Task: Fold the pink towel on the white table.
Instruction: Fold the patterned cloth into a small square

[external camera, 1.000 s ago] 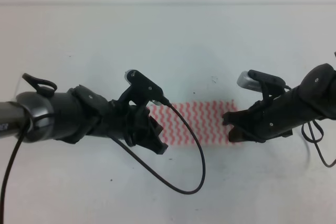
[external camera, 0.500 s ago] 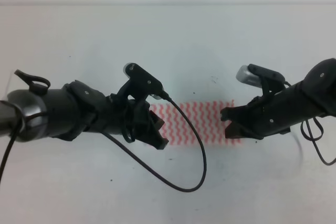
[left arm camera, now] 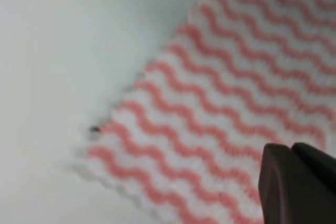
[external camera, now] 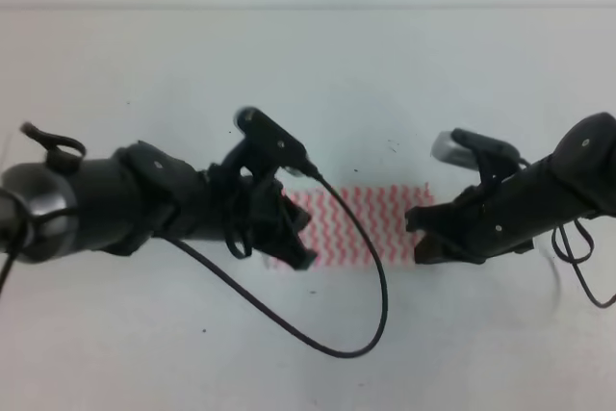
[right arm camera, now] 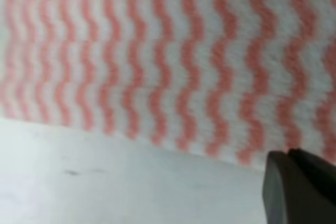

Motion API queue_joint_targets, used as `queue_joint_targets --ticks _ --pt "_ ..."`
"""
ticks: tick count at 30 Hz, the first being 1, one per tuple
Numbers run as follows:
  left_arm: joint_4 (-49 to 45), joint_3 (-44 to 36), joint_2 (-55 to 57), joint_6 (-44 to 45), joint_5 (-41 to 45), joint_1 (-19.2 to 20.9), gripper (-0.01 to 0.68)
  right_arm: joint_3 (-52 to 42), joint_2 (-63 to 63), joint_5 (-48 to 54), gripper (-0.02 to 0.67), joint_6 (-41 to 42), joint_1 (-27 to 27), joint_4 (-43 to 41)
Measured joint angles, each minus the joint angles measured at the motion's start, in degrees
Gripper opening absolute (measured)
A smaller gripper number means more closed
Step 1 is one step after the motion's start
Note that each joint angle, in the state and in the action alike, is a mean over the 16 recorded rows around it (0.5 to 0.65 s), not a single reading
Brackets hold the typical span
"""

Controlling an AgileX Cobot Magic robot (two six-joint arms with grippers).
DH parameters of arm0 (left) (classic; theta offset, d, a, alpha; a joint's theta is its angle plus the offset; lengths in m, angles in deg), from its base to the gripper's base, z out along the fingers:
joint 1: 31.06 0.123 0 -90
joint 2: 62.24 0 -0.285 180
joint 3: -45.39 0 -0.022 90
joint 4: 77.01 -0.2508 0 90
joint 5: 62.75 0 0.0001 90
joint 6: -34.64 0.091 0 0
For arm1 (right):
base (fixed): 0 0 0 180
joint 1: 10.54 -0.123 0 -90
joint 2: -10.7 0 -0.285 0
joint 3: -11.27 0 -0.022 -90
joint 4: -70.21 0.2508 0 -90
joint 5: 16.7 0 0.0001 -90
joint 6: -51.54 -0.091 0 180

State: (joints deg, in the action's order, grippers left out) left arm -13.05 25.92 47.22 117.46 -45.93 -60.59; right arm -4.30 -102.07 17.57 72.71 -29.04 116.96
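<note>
A: Pink-and-white zigzag cloth, i.e. the pink towel [external camera: 361, 226], is lying flat as a narrow strip near the middle of the white table [external camera: 318, 74], long axis running left-right.

B: Noted. Arm positions?

A: Left gripper [external camera: 294, 243] is sitting over the strip's left end; right gripper [external camera: 421, 236] is sitting at its right end. Both arms are reaching in from opp. sides, black cable [external camera: 366, 305] looping off the left arm onto the table in front.

B: Jaw condition?

A: Left wrist cam is showing the towel's corner [left arm camera: 105, 156] up close, flat on the table, w/ one dark finger [left arm camera: 294, 182] at bottom right of the view over the cloth. Right wrist cam is showing the towel's edge [right arm camera: 157, 140] against the table and a dark finger [right arm camera: 296, 187] in the corner. Whether either is clenched or released: can't tell, tips are hidden from above and only partly in the wrist views.

B: Surface?

A: Few dark specks [left arm camera: 95, 128] are showing beside the cloth.
</note>
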Motion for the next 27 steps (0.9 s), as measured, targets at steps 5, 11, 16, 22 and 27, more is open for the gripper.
queue_joint_targets --ticks 5,11,16,22,27 --pt "2.0 0.0 -1.3 0.9 1.4 1.9 0.0 0.3 3.1 -0.1 -0.002 -0.3 0.0 0.1" --pt "9.9 0.0 -0.6 7.3 4.9 4.0 0.0 0.7 6.6 -0.5 -0.002 -0.9 0.0 0.1" --pt "17.8 0.0 2.5 14.4 8.0 5.0 0.0 0.7 7.9 -0.8 -0.002 -1.4 0.0 0.1" --pt "25.9 0.0 6.8 21.9 10.3 5.0 0.0 0.7 8.0 -1.1 -0.002 -1.7 0.0 0.0" --pt "28.2 0.0 9.2 23.9 10.9 5.0 0.0 0.7 8.0 -2.3 -0.001 -1.8 0.0 -0.1"
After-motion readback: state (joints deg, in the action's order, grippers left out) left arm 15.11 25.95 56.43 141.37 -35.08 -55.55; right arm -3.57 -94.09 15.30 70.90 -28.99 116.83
